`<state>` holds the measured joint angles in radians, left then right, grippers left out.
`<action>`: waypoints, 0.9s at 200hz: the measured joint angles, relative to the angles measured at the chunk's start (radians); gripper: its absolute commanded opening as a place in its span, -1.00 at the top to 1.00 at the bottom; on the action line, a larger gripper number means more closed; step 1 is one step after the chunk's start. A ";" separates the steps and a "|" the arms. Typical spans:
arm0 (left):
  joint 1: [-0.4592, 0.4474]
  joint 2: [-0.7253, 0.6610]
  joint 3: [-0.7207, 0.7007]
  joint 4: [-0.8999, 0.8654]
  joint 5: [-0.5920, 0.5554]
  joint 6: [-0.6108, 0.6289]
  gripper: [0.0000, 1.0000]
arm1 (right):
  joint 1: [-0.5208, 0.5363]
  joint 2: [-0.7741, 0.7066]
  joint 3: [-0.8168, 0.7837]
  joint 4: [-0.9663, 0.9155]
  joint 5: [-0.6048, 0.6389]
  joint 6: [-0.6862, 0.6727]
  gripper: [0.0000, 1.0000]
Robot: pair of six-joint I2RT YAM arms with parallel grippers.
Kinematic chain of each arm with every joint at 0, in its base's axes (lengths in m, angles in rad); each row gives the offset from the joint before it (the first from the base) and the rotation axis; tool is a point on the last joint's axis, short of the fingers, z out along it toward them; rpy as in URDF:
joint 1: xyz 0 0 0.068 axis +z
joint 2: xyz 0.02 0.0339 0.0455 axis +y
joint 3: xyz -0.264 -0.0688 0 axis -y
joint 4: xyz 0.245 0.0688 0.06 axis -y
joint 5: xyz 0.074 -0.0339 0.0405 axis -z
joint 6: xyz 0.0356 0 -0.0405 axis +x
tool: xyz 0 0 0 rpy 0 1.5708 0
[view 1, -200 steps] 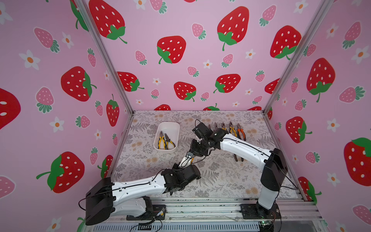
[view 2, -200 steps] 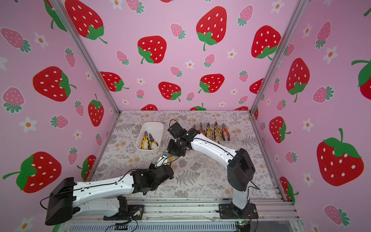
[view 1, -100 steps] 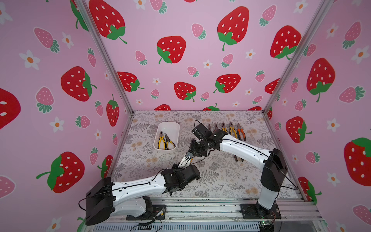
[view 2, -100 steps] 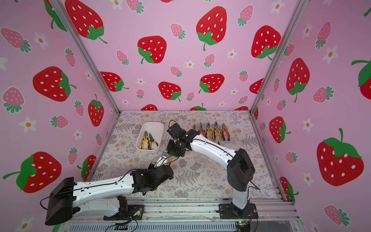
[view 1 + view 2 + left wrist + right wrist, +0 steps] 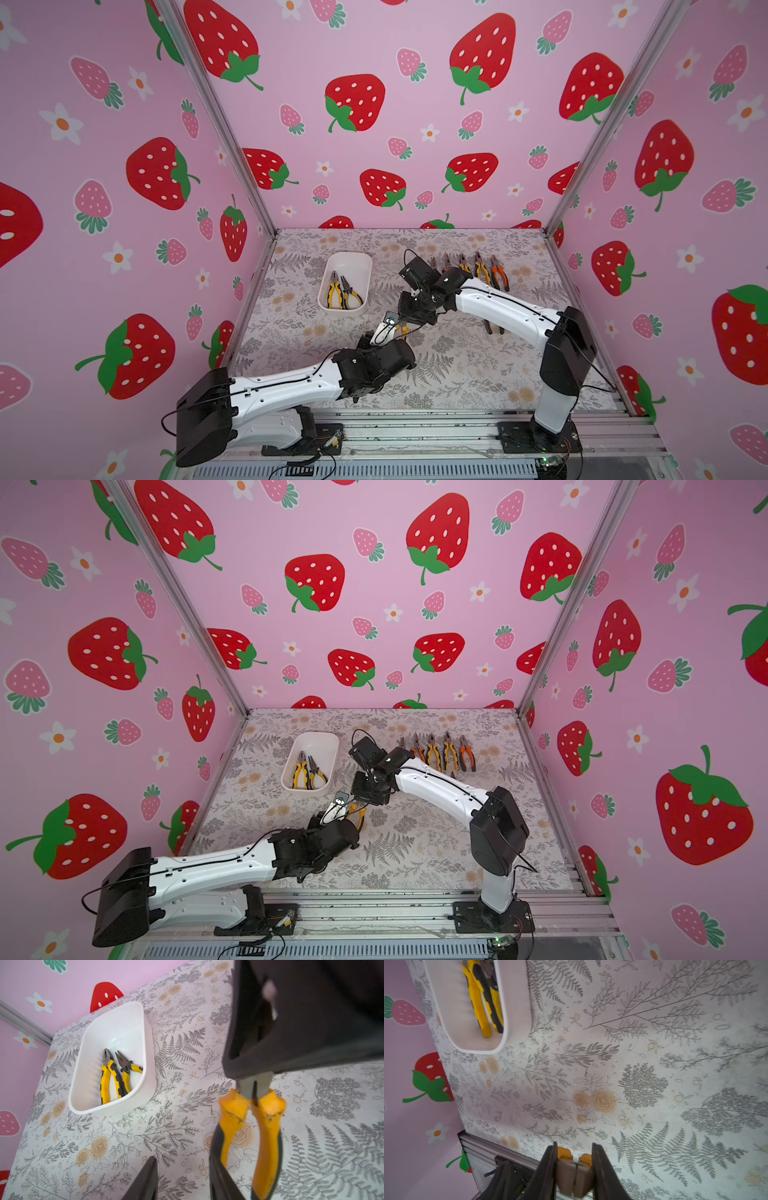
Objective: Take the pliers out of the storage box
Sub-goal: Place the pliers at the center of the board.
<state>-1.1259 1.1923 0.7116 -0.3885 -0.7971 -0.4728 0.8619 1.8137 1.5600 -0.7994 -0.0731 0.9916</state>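
Observation:
One pair of yellow-and-black pliers (image 5: 268, 1126) hangs handles-down above the table's middle, seen small in both top views (image 5: 401, 330) (image 5: 359, 814). My right gripper (image 5: 574, 1147) is shut on its grey metal head (image 5: 572, 1176). My left gripper (image 5: 182, 1159) is just below and stands open, with only table showing between its fingers; one finger (image 5: 216, 1174) lies beside a handle. The white storage box (image 5: 349, 259) (image 5: 116, 1105) sits at the back left and holds two yellow-and-black pliers (image 5: 108, 1076) (image 5: 126, 1072).
Several pliers lie in a row (image 5: 482, 270) (image 5: 444, 752) at the back right of the floral table. Another pair (image 5: 494, 328) lies partly under the right arm. Pink strawberry walls close off three sides, and a metal rail (image 5: 415, 432) runs along the front.
My left gripper's jaws have parted and stand off the hanging pliers' handles. The right gripper keeps its grip on the head, and both arms have barely moved.

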 measured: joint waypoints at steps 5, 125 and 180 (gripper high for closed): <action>0.000 -0.003 0.000 0.005 -0.003 0.000 0.11 | -0.018 -0.005 -0.009 -0.012 0.010 -0.014 1.00; 0.000 0.026 0.021 0.024 -0.010 0.008 0.21 | -0.221 -0.444 -0.216 0.005 0.356 -0.581 1.00; 0.002 0.013 0.021 0.027 -0.008 0.010 0.21 | -0.286 -0.266 -0.172 -0.075 0.232 -0.724 1.00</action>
<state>-1.1236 1.2049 0.7322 -0.3611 -0.8055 -0.4629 0.5755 1.5482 1.3884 -0.8742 0.1585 0.2676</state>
